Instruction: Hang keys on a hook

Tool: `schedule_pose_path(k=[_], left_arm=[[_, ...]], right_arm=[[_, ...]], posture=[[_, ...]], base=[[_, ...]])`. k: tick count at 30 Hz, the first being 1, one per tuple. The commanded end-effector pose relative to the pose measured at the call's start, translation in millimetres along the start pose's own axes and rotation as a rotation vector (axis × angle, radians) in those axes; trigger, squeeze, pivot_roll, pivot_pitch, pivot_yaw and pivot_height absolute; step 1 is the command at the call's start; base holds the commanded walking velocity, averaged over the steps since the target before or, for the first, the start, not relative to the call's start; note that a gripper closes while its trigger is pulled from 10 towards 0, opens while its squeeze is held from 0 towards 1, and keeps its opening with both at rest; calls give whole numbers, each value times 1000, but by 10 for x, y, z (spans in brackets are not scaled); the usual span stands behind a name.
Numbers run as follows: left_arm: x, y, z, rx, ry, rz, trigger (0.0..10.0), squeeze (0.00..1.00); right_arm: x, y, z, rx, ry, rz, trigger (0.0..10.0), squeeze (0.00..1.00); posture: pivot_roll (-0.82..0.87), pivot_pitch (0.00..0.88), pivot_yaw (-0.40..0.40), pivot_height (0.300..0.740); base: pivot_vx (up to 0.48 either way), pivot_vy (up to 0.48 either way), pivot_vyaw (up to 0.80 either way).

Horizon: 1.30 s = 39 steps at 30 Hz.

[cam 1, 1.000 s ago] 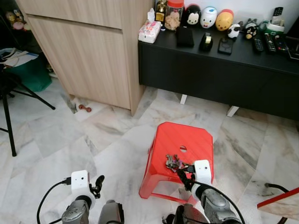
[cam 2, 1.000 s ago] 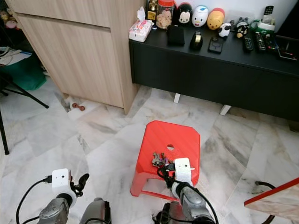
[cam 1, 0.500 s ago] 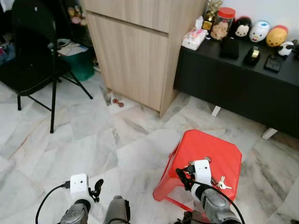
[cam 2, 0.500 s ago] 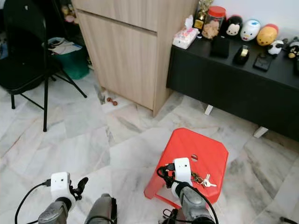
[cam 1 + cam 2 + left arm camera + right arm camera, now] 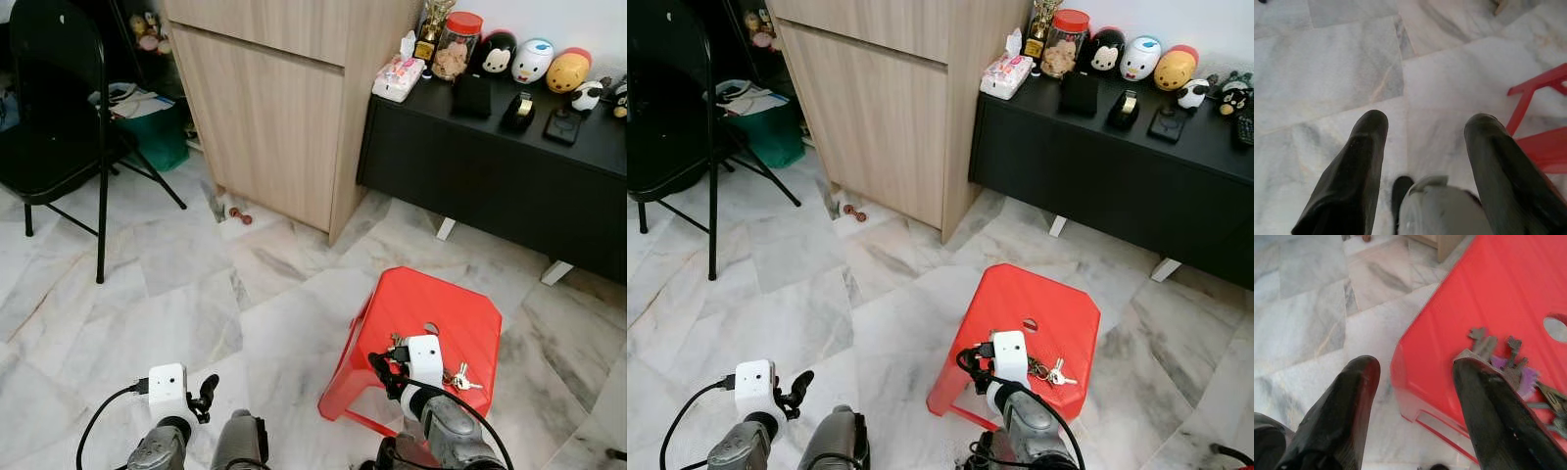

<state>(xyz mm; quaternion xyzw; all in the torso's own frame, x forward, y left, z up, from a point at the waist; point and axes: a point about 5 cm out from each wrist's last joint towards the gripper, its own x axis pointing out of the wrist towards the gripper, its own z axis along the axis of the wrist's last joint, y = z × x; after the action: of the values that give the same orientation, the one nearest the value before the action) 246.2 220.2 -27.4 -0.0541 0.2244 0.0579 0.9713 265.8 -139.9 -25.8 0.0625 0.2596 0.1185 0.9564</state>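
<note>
Left eye view, lower right of the frame: the right end effector hovers at the near edge of a red stool, where a bunch of keys lies on the seat just beside the wrist camera housing. In the right wrist view its two black fingers stand spread apart with nothing between them; one finger sits over the keys near the seat's round hole, the other hangs over the marble floor beyond the stool's edge. The left end effector, lower left of the frame, hangs idle above the floor, its fingers likewise parted and empty in the left wrist view.

The step in hand appears to be the pickup: the keys are not yet grasped. The next move calls for shifting the open fingers so that both straddle the bunch, then closing.

No hook can be made out in any frame; the wooden cabinet and black sideboard at the top show none. How the keys are joined is too small to tell, and the finger partly covers them.
</note>
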Motion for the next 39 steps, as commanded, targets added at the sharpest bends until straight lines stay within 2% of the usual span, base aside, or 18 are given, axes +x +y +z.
schedule_pose_path(k=[1,4,8,25,27,31,34,39], left_arm=[[-61,40,-132,-15,53,16,10000,0],[-58,39,-128,-15,53,15,10000,0],[-57,41,-125,-18,51,12,10000,0],[-48,25,-114,-31,48,1,10000,0],[-29,-17,-93,-46,45,-27,10000,0],[-26,-22,-91,-47,44,-29,10000,0],[-25,-28,-91,-50,45,-31,10000,0],[-23,-31,-89,-53,44,-33,10000,0]], right_arm=[[10,28,12,-1,-4,16,10000,0],[12,11,24,2,-6,3,10000,0],[25,8,72,50,-34,2,10000,0],[23,-12,65,43,-27,-24,10000,0],[-10,-168,66,95,-28,-141,10000,0],[-19,-218,78,120,-33,-183,10000,0],[-49,-324,66,191,-30,-273,10000,0],[-63,-359,58,196,-26,-300,10000,0]], posture=[[124,170,-52,646],[125,170,-53,646],[125,170,-53,646],[126,171,-53,646],[123,172,-51,646],[124,172,-51,646],[126,174,-51,646],[124,174,-51,646]], base=[[0,0,631],[0,0,0],[0,0,0],[0,0,0],[246,0,0],[257,0,0],[261,0,0],[259,0,0]])
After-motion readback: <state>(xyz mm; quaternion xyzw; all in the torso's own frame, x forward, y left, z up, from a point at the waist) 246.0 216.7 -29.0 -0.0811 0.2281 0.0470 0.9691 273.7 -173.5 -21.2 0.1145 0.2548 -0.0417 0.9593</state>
